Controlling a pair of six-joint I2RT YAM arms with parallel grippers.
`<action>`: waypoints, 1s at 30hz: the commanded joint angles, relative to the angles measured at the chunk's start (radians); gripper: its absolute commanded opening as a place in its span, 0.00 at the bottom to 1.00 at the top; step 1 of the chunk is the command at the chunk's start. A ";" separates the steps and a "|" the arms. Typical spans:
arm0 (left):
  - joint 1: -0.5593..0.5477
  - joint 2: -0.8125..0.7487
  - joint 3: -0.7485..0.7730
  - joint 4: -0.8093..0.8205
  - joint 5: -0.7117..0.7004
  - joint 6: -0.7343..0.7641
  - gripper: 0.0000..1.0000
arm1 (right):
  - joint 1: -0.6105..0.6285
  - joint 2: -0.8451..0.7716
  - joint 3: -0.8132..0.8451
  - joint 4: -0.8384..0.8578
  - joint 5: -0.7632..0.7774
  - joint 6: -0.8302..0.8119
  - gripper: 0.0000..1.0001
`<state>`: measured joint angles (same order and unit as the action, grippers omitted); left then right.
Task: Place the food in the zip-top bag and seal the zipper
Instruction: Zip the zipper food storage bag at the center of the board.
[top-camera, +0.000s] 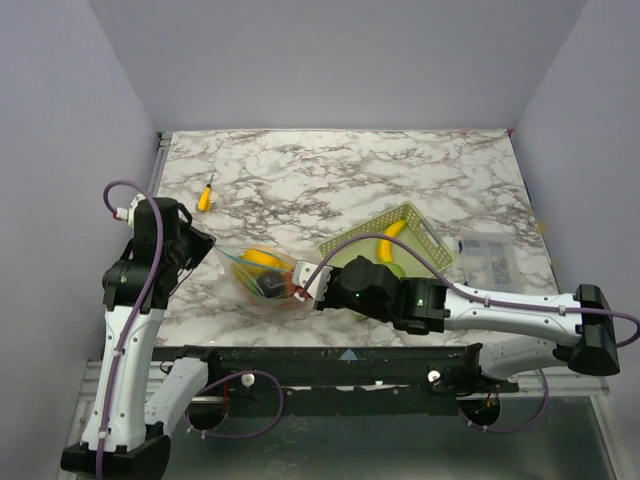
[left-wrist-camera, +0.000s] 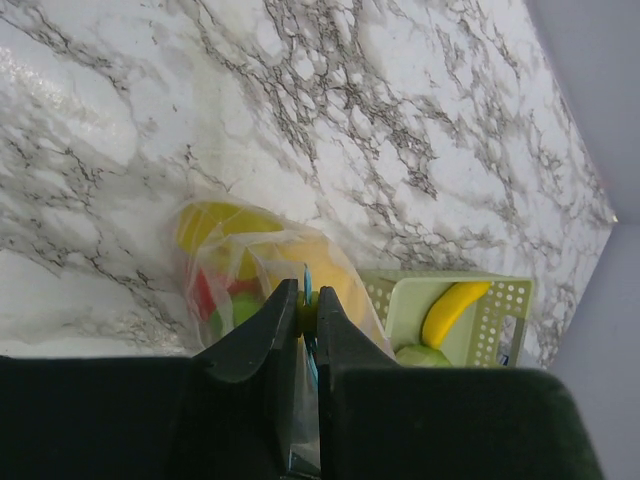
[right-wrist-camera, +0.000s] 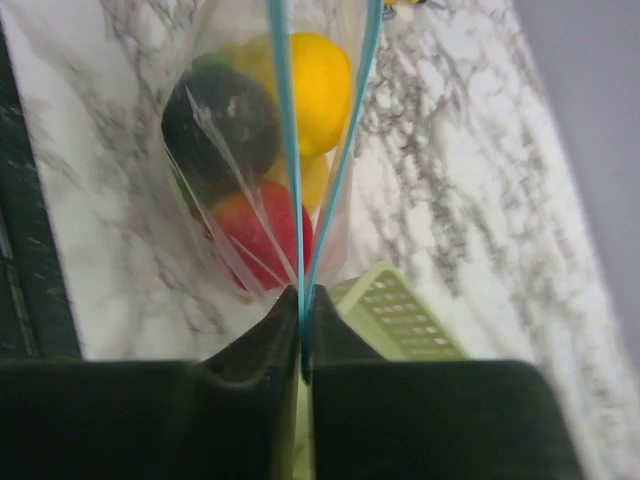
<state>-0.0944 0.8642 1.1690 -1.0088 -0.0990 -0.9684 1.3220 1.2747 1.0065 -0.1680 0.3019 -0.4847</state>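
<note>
Marble-patterned table (top-camera: 330, 170), plain grey walls on three sides. From the top camera I see the zip-top bag (top-camera: 262, 280) held up near the front edge between my two arms. The left gripper (top-camera: 207, 249) is at its left end and the right gripper (top-camera: 303, 290) at its right end. Just beside the bag sits the basket (top-camera: 425, 232), holding a banana (top-camera: 392, 240) and a green piece (top-camera: 388, 268). A small yellow-orange piece (top-camera: 206, 195) lies well apart at far left, and a printed packet (top-camera: 487, 258) lies beyond the basket. I judge the filling is complete, and both arms are set up for sealing.

Left wrist view: the jaws are pinched tight on the bag's mouth, with a sliver of the blue zipper (left-wrist-camera: 308, 283) showing between them. Food (left-wrist-camera: 215, 225) bulges behind the film.

Right wrist view: these jaws are also clamped on the strip, but ahead of them its two tracks spread into a V, so the mouth is open there. Yellow, dark and red pieces sit beneath.

To seal it well I'd use the left pinch as an anchor, draw the strip taut and straight, then slide the right pinch firmly along it toward the left so the tracks mate rather than skid.

For room, there is open marble behind the bag. The front rail (top-camera: 320, 355) is near and the basket crowds my right wrist, so I'd travel along the bag's line only.
</note>
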 joint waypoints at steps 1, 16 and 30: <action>0.022 -0.080 -0.104 0.075 0.069 -0.105 0.00 | -0.001 -0.006 0.055 -0.024 -0.043 0.281 0.25; 0.022 -0.125 -0.088 -0.001 0.087 -0.153 0.00 | -0.005 0.450 0.719 -0.160 -0.164 0.355 1.00; 0.022 -0.158 -0.064 0.004 0.093 -0.164 0.00 | -0.042 0.626 0.766 -0.055 -0.089 0.148 0.99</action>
<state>-0.0784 0.7227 1.0771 -1.0130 -0.0395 -1.1141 1.2869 1.8717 1.7748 -0.2817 0.1455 -0.2401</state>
